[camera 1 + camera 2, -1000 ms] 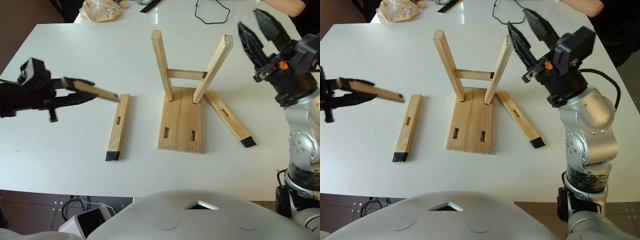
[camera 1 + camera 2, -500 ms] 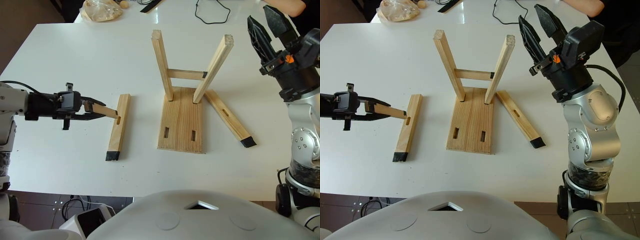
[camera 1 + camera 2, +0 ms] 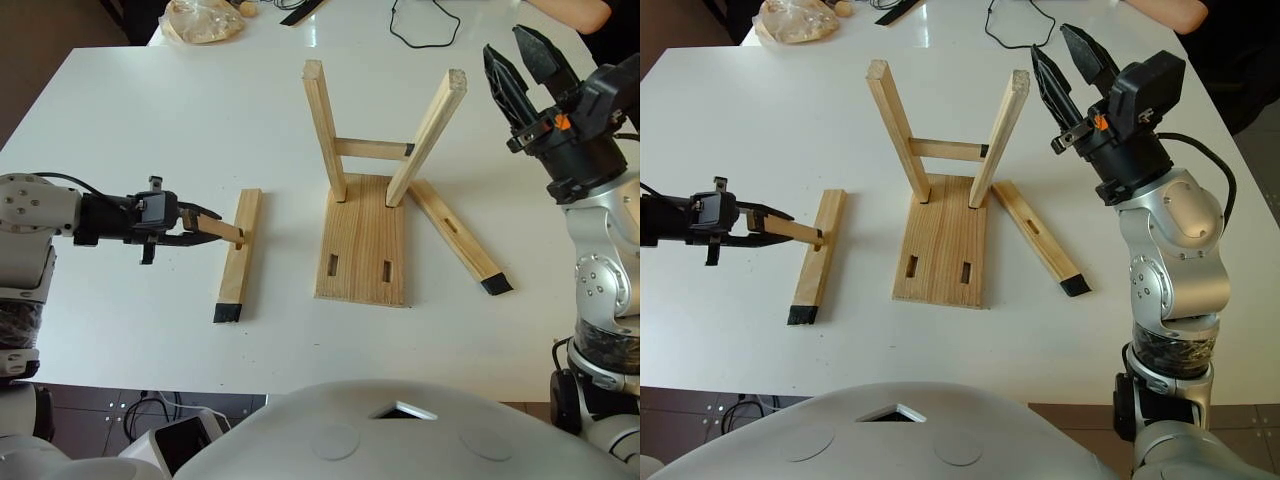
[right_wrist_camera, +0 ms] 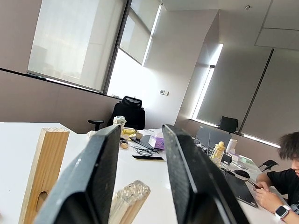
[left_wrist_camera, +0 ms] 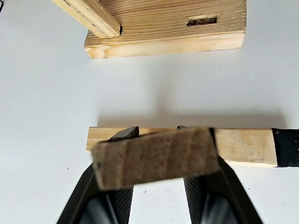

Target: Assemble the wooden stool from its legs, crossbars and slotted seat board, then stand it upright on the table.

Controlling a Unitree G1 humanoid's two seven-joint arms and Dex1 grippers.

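Note:
The slotted seat board (image 3: 361, 245) lies flat mid-table with two legs (image 3: 323, 130) (image 3: 430, 132) standing in its far slots, joined by a crossbar (image 3: 372, 149). One loose leg (image 3: 238, 257) lies left of the board, another (image 3: 458, 236) lies right of it. My left gripper (image 3: 200, 226) is shut on a second crossbar (image 3: 222, 233), whose free end meets the left loose leg at its slot. In the left wrist view that crossbar (image 5: 156, 157) sits between the fingers, over the leg (image 5: 243, 147). My right gripper (image 3: 504, 40) hangs open, raised beside the right upright leg.
A plastic bag (image 3: 203, 20) and a black cable (image 3: 425, 25) lie at the table's far edge. White tabletop (image 3: 120, 110) spreads wide to the left and along the near side. The right wrist view looks over both leg tops (image 4: 46, 172) into an office.
My left gripper has come down with the crossbar, bringing its end to the loose leg's slot. The right gripper has only shifted slightly and stays open.

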